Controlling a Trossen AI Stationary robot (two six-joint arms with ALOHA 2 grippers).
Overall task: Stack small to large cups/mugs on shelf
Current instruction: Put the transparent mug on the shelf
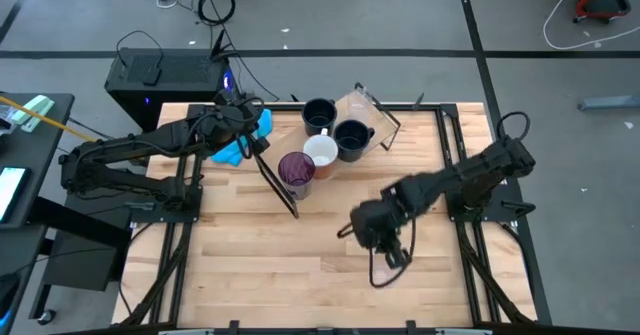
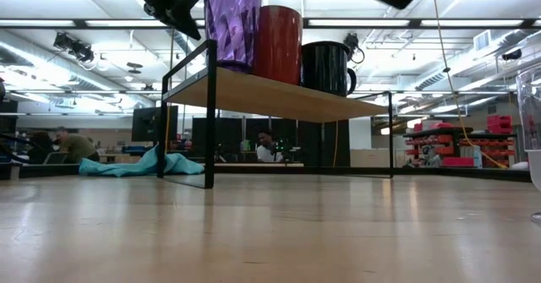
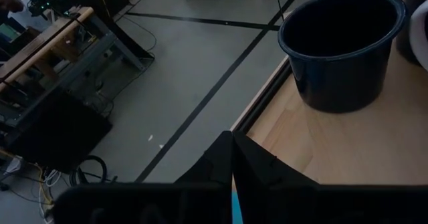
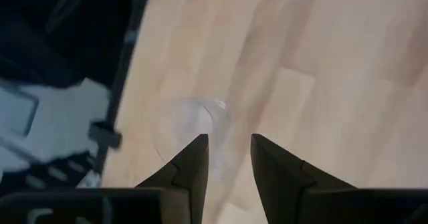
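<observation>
High view first: your landmark is the light wooden shelf (image 1: 400, 140) with thin black frame ends, standing at the back of the plank tabletop (image 1: 300, 265). On it, largest first: the purple translucent tumbler (image 1: 296, 171) at the near-left end, then two dark navy mugs (image 1: 352, 139), one behind the other, with the white-rimmed mug (image 1: 321, 152) between tumbler and navy mug. In the low view that middle mug reads red outside. They sit in a row, apparently lined up by size.

A bright blue cloth (image 1: 240, 140) lies just left of the shelf.

Left gripper (image 1: 252, 125) hovers over the shelf's left end, fingers pressed together, holding nothing; you look clear of the row.

Right gripper (image 4: 229, 158) hangs in front of the shelf, well apart from it, fingers spread. A small clear cup (image 4: 194, 127) stands on the tabletop just beyond them, untouched — likely your next pick.
</observation>
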